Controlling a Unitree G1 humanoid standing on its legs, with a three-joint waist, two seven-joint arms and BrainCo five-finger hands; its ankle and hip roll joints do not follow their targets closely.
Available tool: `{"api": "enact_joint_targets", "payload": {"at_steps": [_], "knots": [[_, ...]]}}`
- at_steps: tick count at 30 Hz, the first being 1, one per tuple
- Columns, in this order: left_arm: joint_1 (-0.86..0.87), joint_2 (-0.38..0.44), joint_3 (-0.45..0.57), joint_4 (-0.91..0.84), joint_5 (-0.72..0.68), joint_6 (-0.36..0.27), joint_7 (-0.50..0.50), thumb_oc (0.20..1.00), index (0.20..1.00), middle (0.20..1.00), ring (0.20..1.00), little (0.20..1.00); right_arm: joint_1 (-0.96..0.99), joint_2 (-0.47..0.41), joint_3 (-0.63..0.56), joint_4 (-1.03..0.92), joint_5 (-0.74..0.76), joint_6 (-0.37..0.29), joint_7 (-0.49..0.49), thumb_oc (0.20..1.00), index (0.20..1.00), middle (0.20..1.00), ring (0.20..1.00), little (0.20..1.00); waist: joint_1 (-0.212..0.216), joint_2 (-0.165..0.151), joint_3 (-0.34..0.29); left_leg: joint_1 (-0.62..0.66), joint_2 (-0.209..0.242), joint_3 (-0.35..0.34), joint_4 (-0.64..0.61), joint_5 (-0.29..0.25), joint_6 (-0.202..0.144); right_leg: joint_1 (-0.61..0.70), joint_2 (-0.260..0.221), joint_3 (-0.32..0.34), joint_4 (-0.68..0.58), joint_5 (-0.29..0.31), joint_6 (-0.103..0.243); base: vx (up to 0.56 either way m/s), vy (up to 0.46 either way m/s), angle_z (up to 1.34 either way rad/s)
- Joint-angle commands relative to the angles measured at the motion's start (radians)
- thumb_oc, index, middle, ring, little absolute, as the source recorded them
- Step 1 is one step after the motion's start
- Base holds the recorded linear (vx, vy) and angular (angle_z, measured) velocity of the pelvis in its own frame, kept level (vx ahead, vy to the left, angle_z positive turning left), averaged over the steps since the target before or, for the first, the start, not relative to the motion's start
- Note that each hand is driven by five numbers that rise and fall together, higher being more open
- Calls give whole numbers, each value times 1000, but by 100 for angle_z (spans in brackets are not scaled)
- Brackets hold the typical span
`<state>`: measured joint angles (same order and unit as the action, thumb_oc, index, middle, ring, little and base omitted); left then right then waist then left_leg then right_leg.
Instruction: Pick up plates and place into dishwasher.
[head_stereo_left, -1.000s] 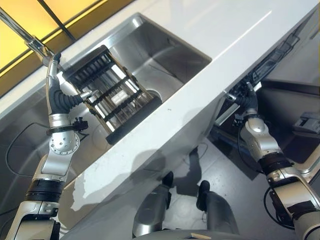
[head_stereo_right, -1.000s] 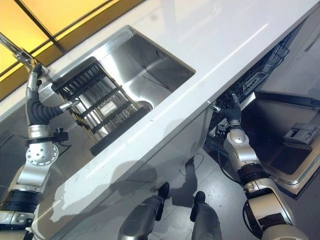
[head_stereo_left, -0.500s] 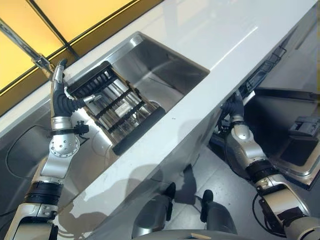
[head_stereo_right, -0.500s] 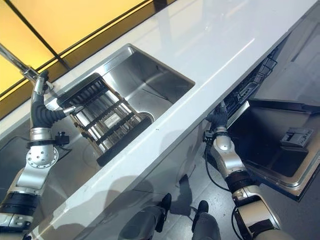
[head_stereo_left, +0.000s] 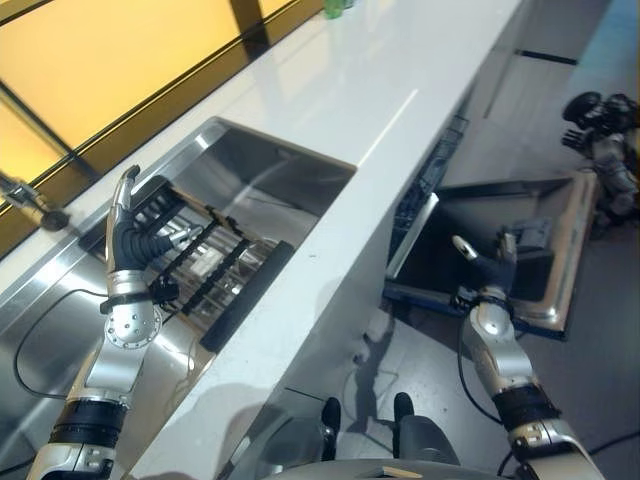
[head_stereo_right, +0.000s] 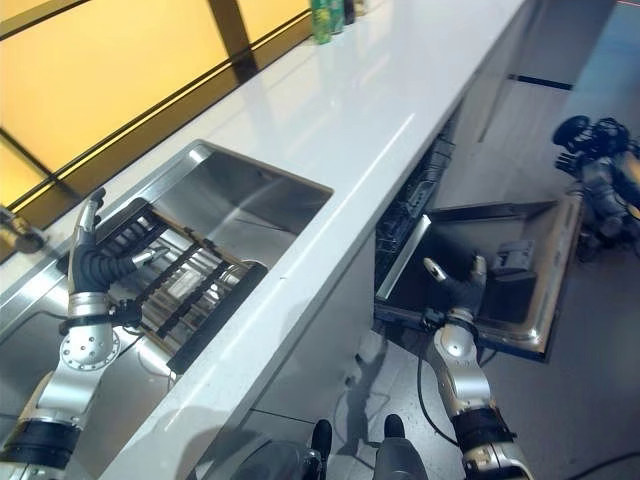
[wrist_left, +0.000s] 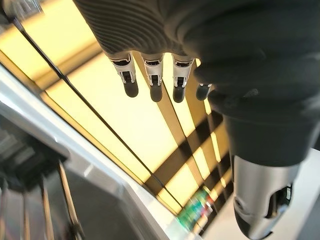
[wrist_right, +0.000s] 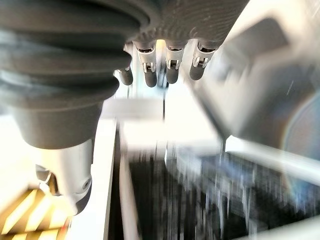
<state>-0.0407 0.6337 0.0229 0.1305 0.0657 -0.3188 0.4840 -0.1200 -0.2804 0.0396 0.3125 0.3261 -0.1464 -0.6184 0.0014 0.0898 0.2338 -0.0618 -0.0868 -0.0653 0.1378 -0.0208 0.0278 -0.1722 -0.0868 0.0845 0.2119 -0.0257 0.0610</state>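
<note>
- I have the left robot hand (head_stereo_left: 128, 235) raised over the sink (head_stereo_left: 290, 170), fingers straight and spread, thumb apart, nothing in its grasp; my left wrist view confirms the fingers (wrist_left: 152, 77) extended with empty air past them.
- Just beside that hand, on its thumb side, sits the dark dish rack (head_stereo_left: 215, 270), tilted inside the sink basin. I see bars and slots in it, but I cannot make out a plate in them for sure.
- Beyond the left robot hand's fingertips runs the yellow-lit window strip (head_stereo_left: 90, 70) with its dark frame; the faucet end (head_stereo_left: 35, 208) shows on the side of the hand away from the rack.
- The white table (head_stereo_left: 400, 80) runs between my two hands, its top bare and glossy where I can see it; green bottles (head_stereo_right: 327, 17) stand at its far end, well apart from both hands.
- The right robot hand (head_stereo_left: 487, 268) hangs low in front of the open dishwasher (head_stereo_left: 425, 190), fingers relaxed and parted, thumb out to the side, holding nothing.
- That hand is over the lowered dishwasher door (head_stereo_left: 545, 240); the wire dishwasher rack (head_stereo_right: 415, 200) lies past its fingertips, under the table's edge.
- In my right wrist view the fingers (wrist_right: 172, 65) point toward the dark interior with its pale tines, blurred.
- I see no plate in either hand.
</note>
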Motion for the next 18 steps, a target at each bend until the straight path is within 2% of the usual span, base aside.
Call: {"api": "enact_joint_targets", "payload": {"at_steps": [1, 3, 5, 7, 9, 11, 12, 13, 14, 16, 18], "knots": [[39, -31, 74, -66, 30, -52, 16, 1000, 1000, 1000, 1000, 1000, 58, 2, -27, -93, -19, -11, -34, 1000, 1000, 1000, 1000, 1000, -38, 17, -66, 7, -36, 28, -38, -58, 57, -26, -84, 15, 56, 142, 42, 17, 86, -48], [74, -43, 93, -70, 36, -55, 28, 1000, 1000, 1000, 1000, 1000, 83, 5, -34, -85, 1, -1, -26, 1000, 1000, 1000, 1000, 1000, -34, 27, -60, 16, -19, 75, -45, -57, 57, -44, -106, -41, 116, 152, 46, -31, 105, -74], [106, -59, 108, -71, 45, -63, 54, 1000, 1000, 1000, 1000, 1000, 109, 5, -38, -65, 4, -2, -39, 1000, 1000, 1000, 1000, 1000, -35, 48, -49, 5, -2, 117, -41, -46, 60, -67, -97, -67, 223, 110, 34, -96, 113, -102], [104, -64, 107, -76, 47, -57, 66, 1000, 1000, 1000, 1000, 1000, 133, 4, -41, -50, 38, -9, -71, 1000, 1000, 1000, 1000, 1000, -31, 53, -44, -35, -10, 126, -9, -36, 66, -70, -74, -78, 283, 49, 17, -105, 38, -86], [94, -62, 104, -67, 48, -60, 83, 1000, 1000, 1000, 1000, 1000, 140, 6, -51, 1, 52, -41, -86, 1000, 1000, 1000, 1000, 1000, -20, 55, -39, -89, -16, 133, 30, -30, 65, -82, -87, -104, 321, 28, 4, -169, -28, -40], [65, -56, 90, -61, 46, -54, 109, 1000, 1000, 1000, 1000, 1000, 127, -4, -51, 48, 87, -79, -87, 1000, 1000, 1000, 1000, 1000, -9, 62, -16, -156, -25, 123, 71, -20, 54, -93, -98, -115, 303, -10, -8, -222, -60, -45], [63, -56, 89, -59, 46, -54, 110, 1000, 1000, 1000, 1000, 1000, 125, -5, -52, 50, 88, -80, -86, 1000, 1000, 1000, 1000, 1000, -8, 63, -18, -160, -25, 123, 73, -21, 54, -96, -98, -115, 303, -10, -8, -244, -50, -49], [39, -59, 76, -58, 46, -48, 129, 1000, 1000, 1000, 1000, 1000, 104, -17, -51, 65, 121, -104, -81, 1000, 1000, 1000, 1000, 1000, -2, 72, 3, -203, -33, 114, 107, -15, 37, -97, -110, -123, 263, -43, -12, -248, -15, -39], [18, -61, 61, -53, 41, -42, 153, 1000, 1000, 1000, 1000, 1000, 79, -31, -49, 76, 148, -120, -64, 1000, 1000, 1000, 1000, 1000, -1, 89, 25, -243, -28, 115, 131, -7, 22, -113, -123, -125, 249, -51, -19, -371, -8, -21], [-20, -69, 31, -41, 38, -49, 190, 1000, 1000, 1000, 1000, 1000, 30, -47, -36, 97, 183, -144, -61, 1000, 1000, 1000, 1000, 1000, -5, 120, 82, -317, -16, 126, 190, -3, 2, -164, -108, -123, 285, -118, -32, -298, -6, -36], [-30, -76, 20, -53, 41, -47, 201, 1000, 1000, 1000, 1000, 1000, 6, -55, -23, 98, 223, -171, -53, 1000, 1000, 1000, 1000, 1000, -6, 144, 130, -362, -7, 138, 230, -1, -11, -217, -107, -139, 349, -153, -48, -206, -16, -41]]}}
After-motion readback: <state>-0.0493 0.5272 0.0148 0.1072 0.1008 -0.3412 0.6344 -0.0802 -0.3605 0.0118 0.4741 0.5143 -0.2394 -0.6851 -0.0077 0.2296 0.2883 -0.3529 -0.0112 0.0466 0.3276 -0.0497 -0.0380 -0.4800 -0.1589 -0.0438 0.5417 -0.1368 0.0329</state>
